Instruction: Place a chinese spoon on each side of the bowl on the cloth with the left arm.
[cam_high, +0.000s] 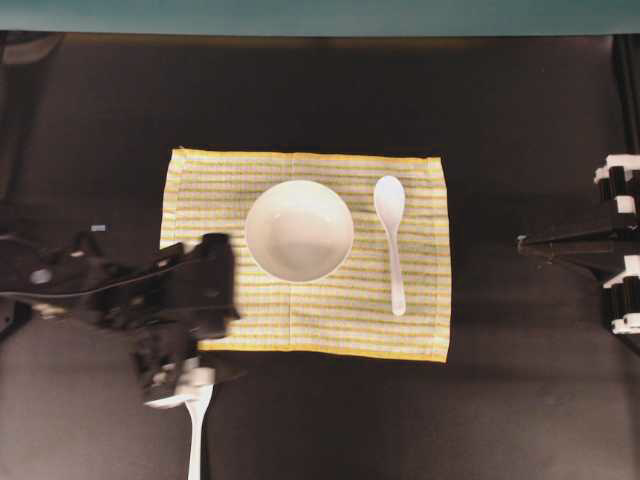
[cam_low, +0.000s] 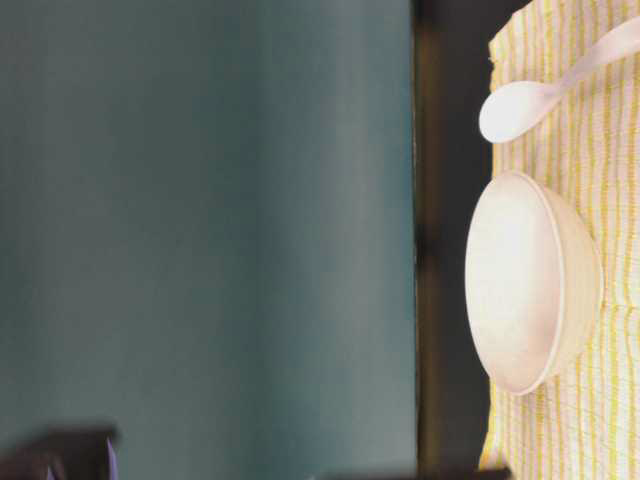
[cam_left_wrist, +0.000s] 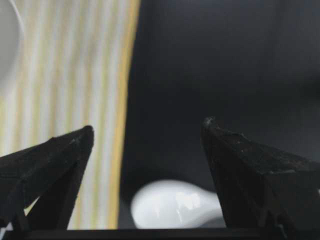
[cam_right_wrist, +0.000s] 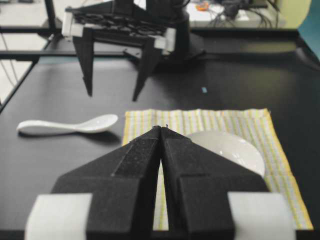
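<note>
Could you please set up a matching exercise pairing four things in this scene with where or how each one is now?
Things:
1. bowl
2. spoon on the cloth
3. second spoon
4. left gripper

States:
A. on the bare black table, off the cloth's edge
B. jaws wide apart, nothing between them
C. lying beside the bowl, scoop toward the teal wall
D. in the middle of the cloth

Pairs: 1-D, 2-C, 3-A, 4-B
</note>
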